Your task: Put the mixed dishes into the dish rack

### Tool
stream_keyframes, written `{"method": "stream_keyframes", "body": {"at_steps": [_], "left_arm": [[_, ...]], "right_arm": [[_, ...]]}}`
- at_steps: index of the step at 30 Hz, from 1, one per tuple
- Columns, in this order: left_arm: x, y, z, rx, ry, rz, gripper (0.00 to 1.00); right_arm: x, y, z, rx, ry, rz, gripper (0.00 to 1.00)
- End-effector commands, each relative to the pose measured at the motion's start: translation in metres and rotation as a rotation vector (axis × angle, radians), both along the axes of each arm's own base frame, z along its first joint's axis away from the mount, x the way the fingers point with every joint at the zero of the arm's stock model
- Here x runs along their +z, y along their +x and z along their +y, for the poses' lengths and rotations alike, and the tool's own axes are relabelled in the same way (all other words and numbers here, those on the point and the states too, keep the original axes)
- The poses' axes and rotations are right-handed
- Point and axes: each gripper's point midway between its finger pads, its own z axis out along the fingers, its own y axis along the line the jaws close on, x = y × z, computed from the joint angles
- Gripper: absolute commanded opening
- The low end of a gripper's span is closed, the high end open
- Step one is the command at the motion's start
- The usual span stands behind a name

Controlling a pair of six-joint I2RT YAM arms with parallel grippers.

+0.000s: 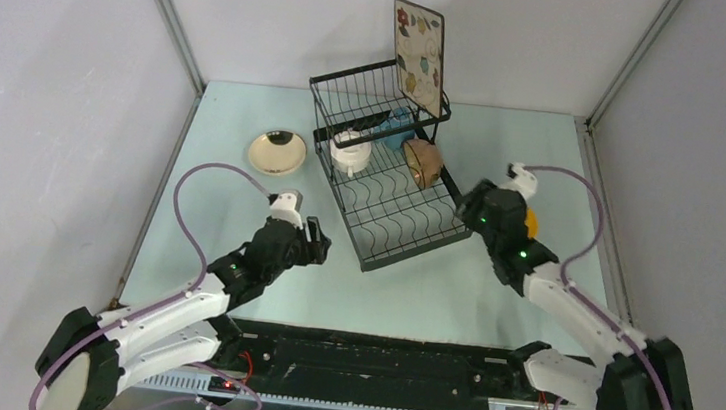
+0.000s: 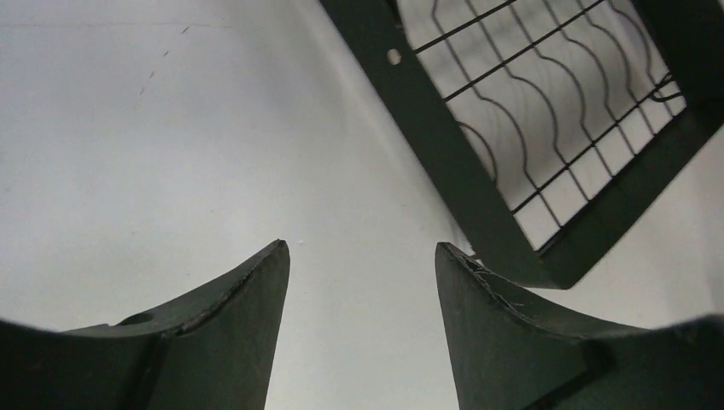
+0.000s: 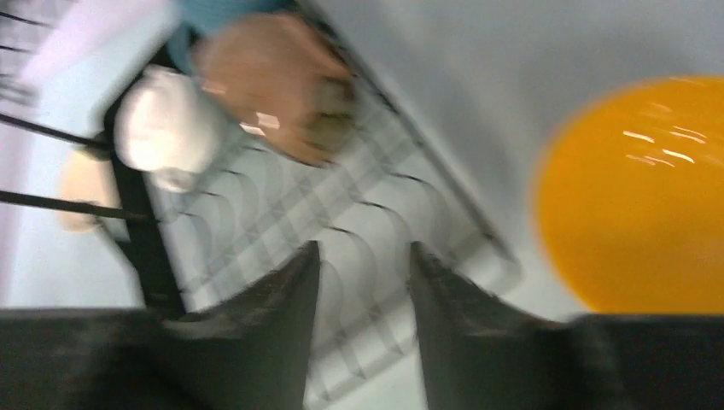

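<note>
The rack (image 1: 400, 219) sits in the middle of the tabletop (image 1: 410, 300), toward the back. A square plate (image 1: 418, 55) stands up tall at the right end of the rack's top basket, leaning a bit. A white cup (image 1: 351, 152) sits on the left side of the low tray. A brown bowl (image 1: 423, 163) stands on its edge on the tray's right side. A blue mug (image 1: 397, 126) is tucked behind them, by the raised basket. A round plate (image 1: 277, 153) lies flat on the tabletop just left of the rack. A yellow bowl (image 1: 532, 222) rests on the tabletop to the right of the rack, and from above the right arm hides most of it. The right claw (image 3: 363, 248) is by the rack's right side, near the brown bowl. Its fingers are a little apart with nothing between them, and its own view is blurry. The left claw (image 2: 363, 248) is near the tray's front left corner, above bare tabletop, spread wide and holding nothing.
</note>
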Motion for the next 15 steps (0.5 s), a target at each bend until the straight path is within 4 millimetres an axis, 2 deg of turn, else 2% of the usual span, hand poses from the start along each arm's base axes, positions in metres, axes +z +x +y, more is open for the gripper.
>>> {"method": "stream_keyframes", "body": {"at_steps": [1,3,4,5,7,9,13,15], "left_arm": [[0.039,0.01,-0.022,-0.06,-0.05,-0.087,0.7],[0.041,0.01,-0.022,-0.064,-0.051,-0.095,0.7],[0.043,0.01,-0.023,-0.067,-0.049,-0.099,0.7],[0.043,0.01,-0.022,-0.07,-0.047,-0.099,0.7],[0.042,0.009,-0.022,-0.075,-0.041,-0.098,0.7],[0.041,0.009,-0.021,-0.076,-0.035,-0.099,0.69],[0.038,0.007,-0.018,-0.072,-0.025,-0.1,0.69],[0.036,0.008,-0.017,-0.07,-0.02,-0.102,0.69]], "right_arm": [[-0.045,-0.041,-0.07,-0.12,-0.028,0.196,0.57],[-0.048,-0.05,-0.098,-0.199,-0.016,0.218,0.6],[-0.045,-0.053,-0.107,-0.232,0.0,0.211,0.6],[-0.05,-0.058,-0.127,-0.303,0.001,0.24,0.6],[-0.053,-0.065,-0.153,-0.416,0.046,0.27,0.59],[-0.056,-0.071,-0.173,-0.499,0.101,0.3,0.6],[-0.068,-0.076,-0.193,-0.553,0.167,0.351,0.7],[-0.075,-0.075,-0.197,-0.557,0.189,0.36,0.7]]}}
